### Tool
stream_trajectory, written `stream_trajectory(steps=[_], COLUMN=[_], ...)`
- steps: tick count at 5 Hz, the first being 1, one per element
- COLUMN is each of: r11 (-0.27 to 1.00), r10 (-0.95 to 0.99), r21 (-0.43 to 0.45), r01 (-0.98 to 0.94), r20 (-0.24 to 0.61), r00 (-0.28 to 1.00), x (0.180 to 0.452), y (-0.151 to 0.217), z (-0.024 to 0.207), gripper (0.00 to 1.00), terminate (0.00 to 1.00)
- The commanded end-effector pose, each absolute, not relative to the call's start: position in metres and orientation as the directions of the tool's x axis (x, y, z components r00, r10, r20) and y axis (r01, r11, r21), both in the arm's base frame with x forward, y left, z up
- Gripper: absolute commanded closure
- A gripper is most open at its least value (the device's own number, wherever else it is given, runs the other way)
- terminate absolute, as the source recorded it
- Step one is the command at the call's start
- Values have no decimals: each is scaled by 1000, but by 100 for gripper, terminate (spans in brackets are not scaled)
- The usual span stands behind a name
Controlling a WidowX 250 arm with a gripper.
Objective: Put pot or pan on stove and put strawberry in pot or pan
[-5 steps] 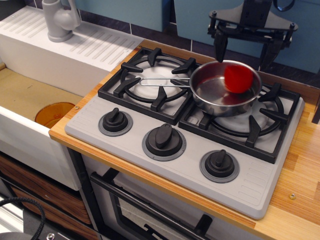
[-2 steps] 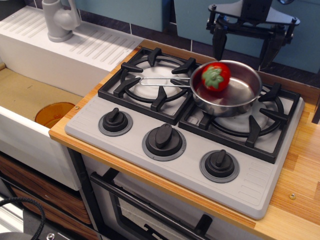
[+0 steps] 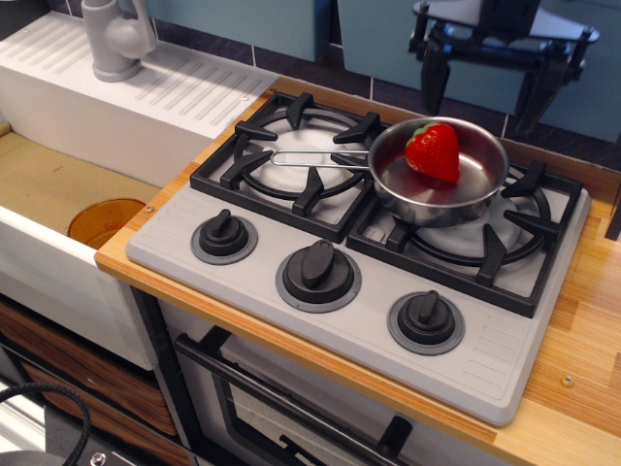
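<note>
Gripper (image 3: 497, 83) hangs above and behind the pan, jaws spread wide w/ nothing between them; it has risen a bit vs. a second ago, when it sat lower and closer to the rim; fingers (image 3: 434, 83) well clear of everything now.

Strawberry (image 3: 433, 151) lies inside the pan (image 3: 439, 170), leaves pointing up-left, tip down-right; a second ago it was a red blur at the pan's right side, then rolled to the left w/ the leaves facing the camera, and now it looks sharp and near the middle-back of the bowl; my read: it was dropped, tumbled round, and is abt settled.

Pan sits on the right burner grate of the stove (image 3: 291, 243), overlapping toward the centre; its wire handle (image 3: 310, 157) reaches left over the left grate; pan hasn't shifted across the 3 pics.

What that means: both halves of the task look done, pan on stove & berry in pan; only thing left, as far as I can judge, is for the arm to pull clear.

Counts: 1 gripper; 1 pan; 1 strawberry; 2 burner grates; 3 black knobs (image 3: 317, 271) along the front edge; 1 white sink unit (image 3: 116, 107) at left w/ 1 grey tap (image 3: 114, 37); 1 orange round thing (image 3: 105, 221) low at left, can't tell what.
</note>
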State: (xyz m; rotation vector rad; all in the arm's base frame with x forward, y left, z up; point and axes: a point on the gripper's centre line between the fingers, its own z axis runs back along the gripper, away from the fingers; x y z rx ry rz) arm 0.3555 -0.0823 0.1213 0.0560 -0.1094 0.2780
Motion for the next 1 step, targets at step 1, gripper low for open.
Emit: stream_trajectory(steps=[1], r11=[978], r10=[201], r21=[18], r01=[-207], r20=[174], r00=[964], x=[367], y=[-57], z=[151], gripper=[0], terminate=[100])
